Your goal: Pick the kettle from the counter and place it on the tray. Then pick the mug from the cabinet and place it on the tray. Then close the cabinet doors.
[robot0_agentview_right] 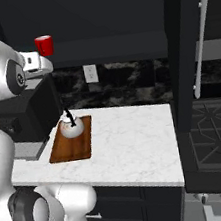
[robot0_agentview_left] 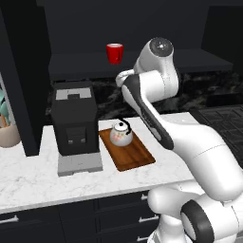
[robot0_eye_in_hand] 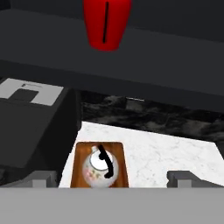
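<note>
2 of the task's things are easy to count: 1 kettle [robot0_agentview_left: 121, 134] and 1 mug [robot0_agentview_left: 114, 53]. Going left to right in the left base view, a beige pot [robot0_agentview_left: 8, 134] holding teal utensils stands at the far left of the counter [robot0_agentview_left: 28, 175], then a black coffee machine [robot0_agentview_left: 75, 124] sits on its grey base, and just right of that lies 1 wooden tray [robot0_agentview_left: 135, 154] with the kettle upright on its far end, black handle arched over the lid. I judge that the kettle's placing is done, so the tray's near half lies bare for the mug. The mug stands upright on the shelf of the cabinet [robot0_agentview_left: 156, 61], above and behind the tray, well apart from it, and it is the next thing to fetch. The arm is folded high, its hand raised toward shelf height, which fits a reach for the mug and not the kettle. In the hand view the gripper [robot0_eye_in_hand: 112, 179] shows 2 grey fingertips [robot0_eye_in_hand: 40, 178] spread wide, with nothing between them; the kettle sits below on the tray and the mug hangs at the top of that view, beyond the tips. On the right, in the right base view, 1 cabinet door [robot0_agentview_right: 181, 45] stands swung open with its long silver handle [robot0_agentview_right: 200, 42] facing out, left so because the mug is still inside. Right of it lies a dark stove [robot0_agentview_right: 214, 131].
</note>
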### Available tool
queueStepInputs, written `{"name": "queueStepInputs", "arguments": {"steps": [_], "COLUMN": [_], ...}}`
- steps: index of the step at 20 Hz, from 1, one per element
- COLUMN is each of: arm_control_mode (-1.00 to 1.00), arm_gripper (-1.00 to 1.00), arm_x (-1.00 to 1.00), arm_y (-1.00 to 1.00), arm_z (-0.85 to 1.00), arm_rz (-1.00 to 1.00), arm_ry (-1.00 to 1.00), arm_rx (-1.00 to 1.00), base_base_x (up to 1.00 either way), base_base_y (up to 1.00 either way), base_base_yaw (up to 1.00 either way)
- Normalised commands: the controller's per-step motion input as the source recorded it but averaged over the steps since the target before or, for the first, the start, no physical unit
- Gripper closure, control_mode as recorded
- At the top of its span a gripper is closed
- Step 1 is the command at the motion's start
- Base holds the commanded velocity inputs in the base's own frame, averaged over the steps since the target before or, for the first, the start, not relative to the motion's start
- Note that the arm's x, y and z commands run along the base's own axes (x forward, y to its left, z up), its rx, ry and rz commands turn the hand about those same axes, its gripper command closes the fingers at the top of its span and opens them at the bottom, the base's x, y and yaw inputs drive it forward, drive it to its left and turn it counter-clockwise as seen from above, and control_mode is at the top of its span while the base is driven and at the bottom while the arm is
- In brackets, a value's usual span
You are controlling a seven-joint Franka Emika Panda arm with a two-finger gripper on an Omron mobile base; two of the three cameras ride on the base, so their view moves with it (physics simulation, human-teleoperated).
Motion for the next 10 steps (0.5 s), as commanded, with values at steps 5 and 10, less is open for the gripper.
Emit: {"name": "queueStepInputs", "arguments": {"steps": [5,10], "arm_control_mode": [-1.0,-1.0], "arm_gripper": [-1.0,-1.0], "arm_x": [0.34,0.44], "arm_y": [0.13,0.06], "arm_z": [0.46,0.35], "arm_rz": [-0.03,-0.1], "arm_ry": [-0.03,-0.09], "arm_rx": [0.03,0.0], "base_base_x": [0.0,0.0], "base_base_y": [0.0,0.0], "base_base_yaw": [0.0,0.0]}}
